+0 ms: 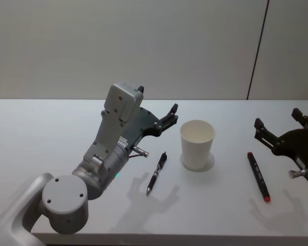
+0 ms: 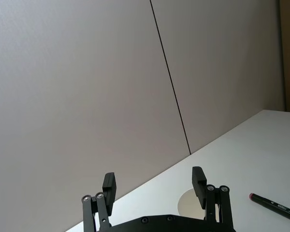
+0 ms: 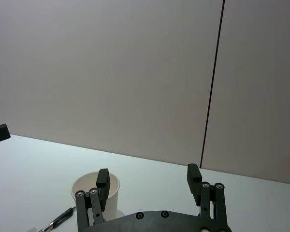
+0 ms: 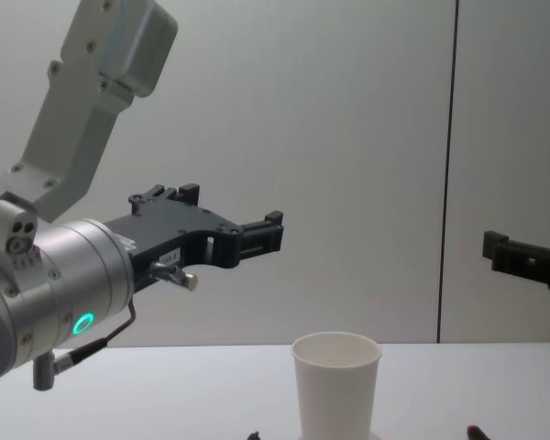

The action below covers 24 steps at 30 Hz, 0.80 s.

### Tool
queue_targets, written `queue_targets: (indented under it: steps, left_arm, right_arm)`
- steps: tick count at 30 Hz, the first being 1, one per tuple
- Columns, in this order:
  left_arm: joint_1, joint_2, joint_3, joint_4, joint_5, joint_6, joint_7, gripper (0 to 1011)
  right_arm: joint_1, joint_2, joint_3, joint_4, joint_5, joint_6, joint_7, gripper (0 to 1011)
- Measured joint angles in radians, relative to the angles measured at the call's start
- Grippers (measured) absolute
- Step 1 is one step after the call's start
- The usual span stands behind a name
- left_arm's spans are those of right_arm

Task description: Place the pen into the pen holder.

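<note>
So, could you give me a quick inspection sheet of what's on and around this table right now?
Surface: white table, smooth.
Job's things: paper cup upright, nothing seen inside; black pen lying flat to the cup's left, apart from it.
Clutter: marker with red ends, lying flat to the cup's right, apart from it.
Grippers: left gripper open, raised above the table left of the cup, holding nothing; right gripper open, raised near the table's right side, holding nothing.
Cables: thin lead looping at the left arm's wrist.
Surroundings: plain pale wall with one dark vertical seam.
</note>
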Motion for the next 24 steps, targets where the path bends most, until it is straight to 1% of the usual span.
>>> queue_targets:
  steps: [24]
  left_arm:
    - [0.000, 0.000, 0.000, 0.000, 0.000, 0.000, 0.000, 1003]
  right_arm:
    - [0.000, 0.000, 0.000, 0.000, 0.000, 0.000, 0.000, 1001]
